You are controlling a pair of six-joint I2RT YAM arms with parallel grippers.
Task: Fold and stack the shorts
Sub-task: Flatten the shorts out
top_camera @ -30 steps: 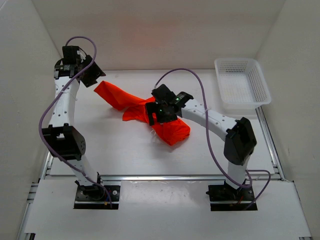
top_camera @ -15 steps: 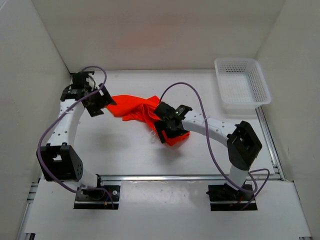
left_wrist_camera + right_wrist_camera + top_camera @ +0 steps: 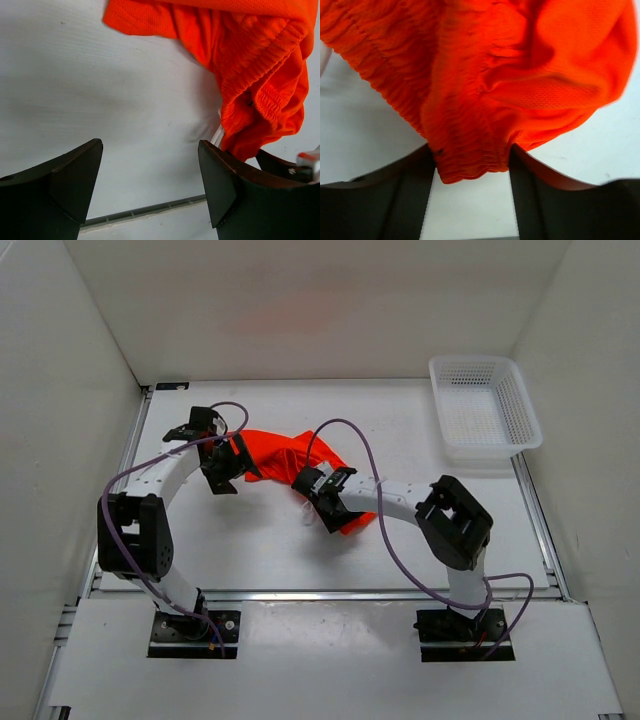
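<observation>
Both of our arms are now reaching lower and closer in than half a second ago. Our left claw (image 3: 235, 462) has come away from the left wall toward the middle of the bench (image 3: 420, 430). Our right claw (image 3: 322, 505) has drawn toward the near side. That is bunching the shorts (image 3: 290, 453) into a tighter heap than the stretched strip they made a second back.

We are gripping the shorts with the right claw. Its wrist view is showing the gathered elastic waistband (image 3: 465, 162) pinched between the two dark fingers (image 3: 407, 200), and the rest of the orange-red cloth is ballooning above them and filling most of that view.

We are keeping the left claw spread wide and holding nothing. White bench is showing across the gap between its fingertips (image 3: 65, 185). In that wrist view the shorts are hanging ahead and to the right, and a white drawstring (image 3: 218, 135) is peeking out under the crumpled waistband, close to the right-hand fingertip.

From above, the shorts are lying crumpled near the middle of the bench, between our two claws. The left claw is sitting just beside their left end, and the right claw is covering their near right part. A white mesh basket (image 3: 485, 405) is standing at the far right corner, well apart from the shorts.
</observation>
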